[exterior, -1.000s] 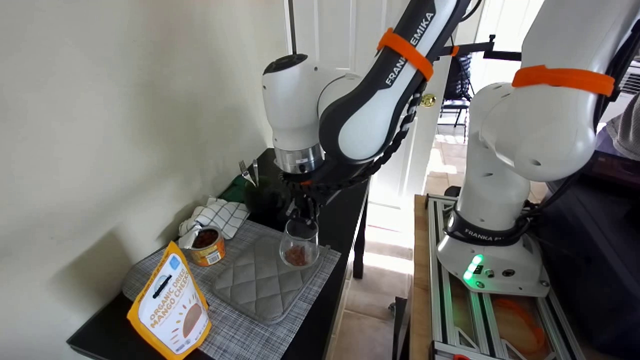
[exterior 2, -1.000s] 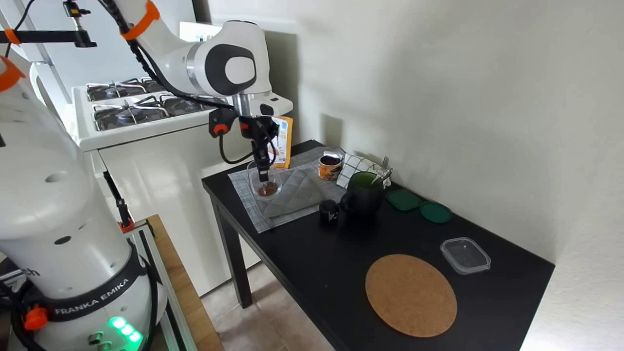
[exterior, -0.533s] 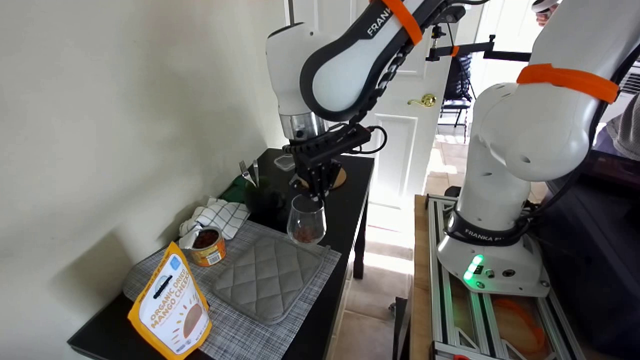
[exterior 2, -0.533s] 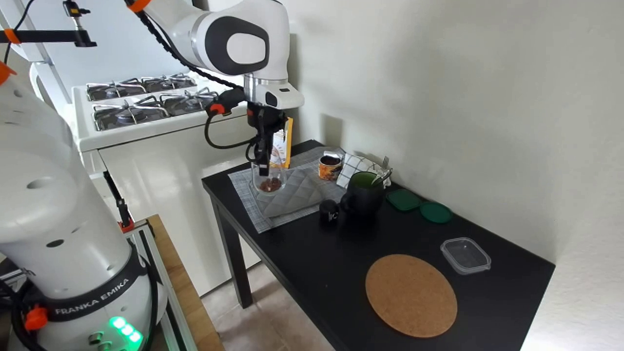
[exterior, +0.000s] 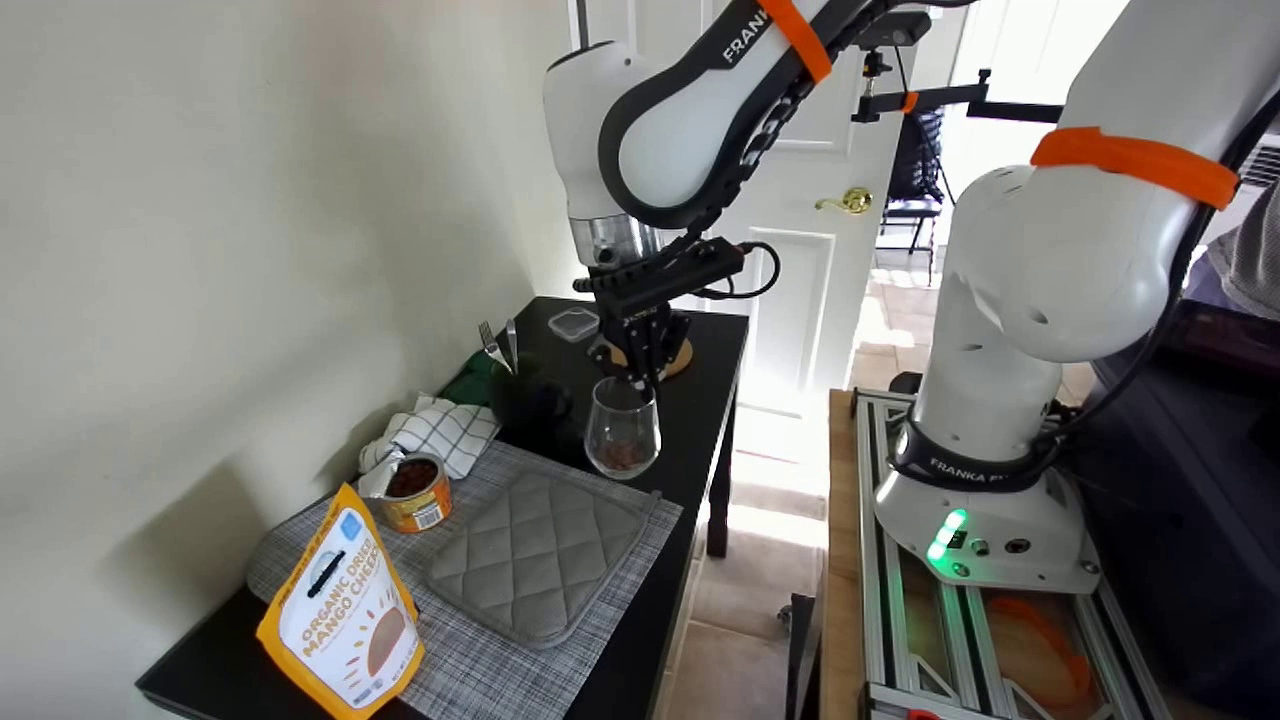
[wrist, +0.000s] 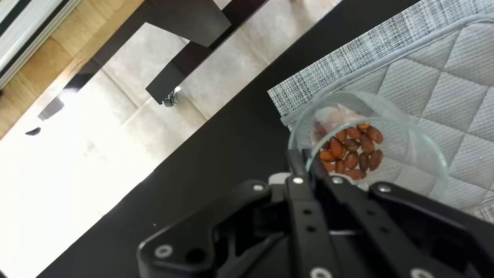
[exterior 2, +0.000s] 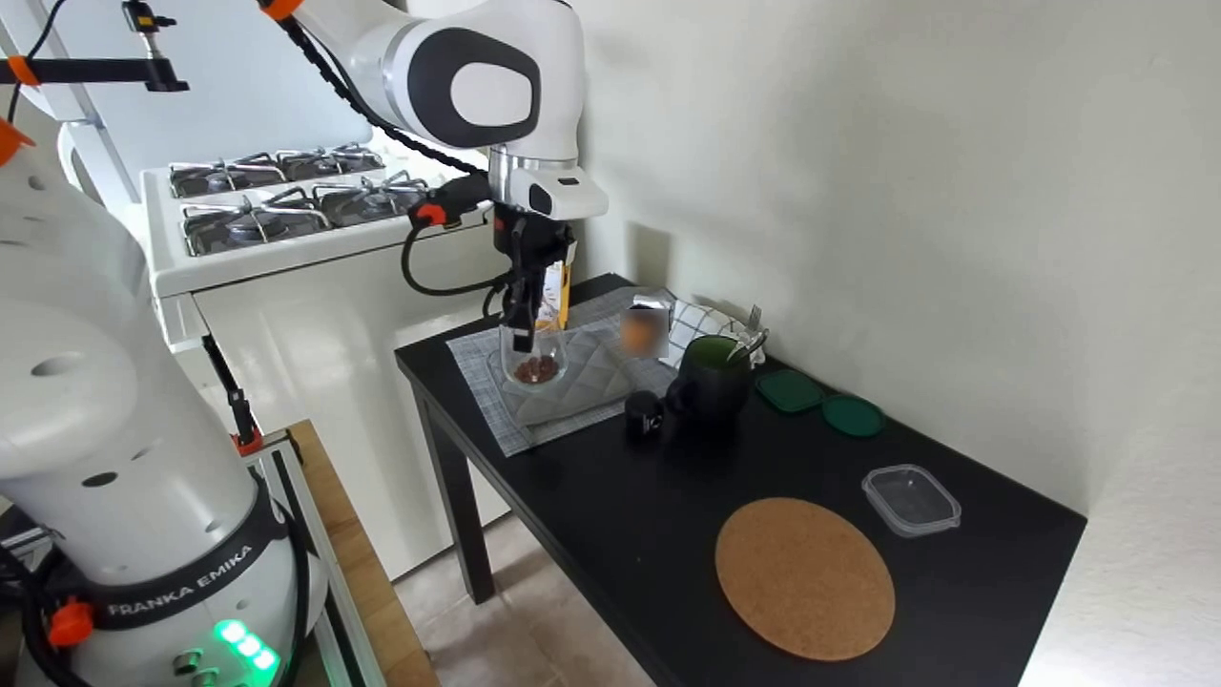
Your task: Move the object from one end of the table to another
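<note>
The object, a clear glass tumbler [exterior: 622, 440], has several reddish-brown nuts or beans in its bottom. It shows in both exterior views [exterior 2: 548, 358] and the wrist view [wrist: 417, 150]. My gripper [wrist: 305, 154] is shut on its rim, with one finger inside and one outside. The fingers also show at the rim in both exterior views [exterior: 642, 383] [exterior 2: 523, 336]. The tumbler hangs roughly upright, apparently above the black table [exterior 2: 610, 515], near the grey mat's corner. Its exact height is hard to tell.
A quilted grey pad [exterior: 540, 560] lies on a woven mat [exterior: 450, 670]. Nearby are a yellow pouch [exterior: 345, 620], tan tin [exterior: 418, 495] and checked cloth [exterior: 450, 430]. Further along are a dark mug [exterior 2: 711, 382], small black cup [exterior 2: 643, 413], green lids [exterior 2: 852, 416], clear container [exterior 2: 911, 501] and cork disc [exterior 2: 806, 577].
The gripper has lifted the tumbler up off the pad area and carried it toward the table's cork-disc end. In the last half second it moved only slightly.
</note>
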`<state>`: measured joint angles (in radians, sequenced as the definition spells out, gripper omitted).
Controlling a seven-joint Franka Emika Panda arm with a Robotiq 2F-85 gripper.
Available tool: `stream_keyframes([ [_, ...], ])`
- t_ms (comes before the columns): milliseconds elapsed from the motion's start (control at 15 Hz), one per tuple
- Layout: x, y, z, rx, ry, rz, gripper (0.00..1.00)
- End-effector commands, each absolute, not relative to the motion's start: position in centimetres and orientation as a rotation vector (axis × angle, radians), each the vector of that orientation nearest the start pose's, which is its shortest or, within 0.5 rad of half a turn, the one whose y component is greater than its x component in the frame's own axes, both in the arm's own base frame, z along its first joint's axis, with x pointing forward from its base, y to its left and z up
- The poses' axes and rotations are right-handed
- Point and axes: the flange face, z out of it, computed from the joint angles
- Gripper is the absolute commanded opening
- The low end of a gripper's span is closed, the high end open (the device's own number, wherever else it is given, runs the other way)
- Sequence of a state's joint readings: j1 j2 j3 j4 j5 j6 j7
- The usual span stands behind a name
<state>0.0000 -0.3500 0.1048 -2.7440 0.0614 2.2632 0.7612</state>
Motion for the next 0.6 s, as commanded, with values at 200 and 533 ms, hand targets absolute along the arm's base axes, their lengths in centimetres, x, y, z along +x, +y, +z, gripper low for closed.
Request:
stream_keyframes([
  [200, 33.3, -6.3, 30.9, -2.862, 1.581, 0.470, 0.01],
  [533, 30.4, -15.5, 30.3, -2.548, 1.926, 0.497, 0.01],
])
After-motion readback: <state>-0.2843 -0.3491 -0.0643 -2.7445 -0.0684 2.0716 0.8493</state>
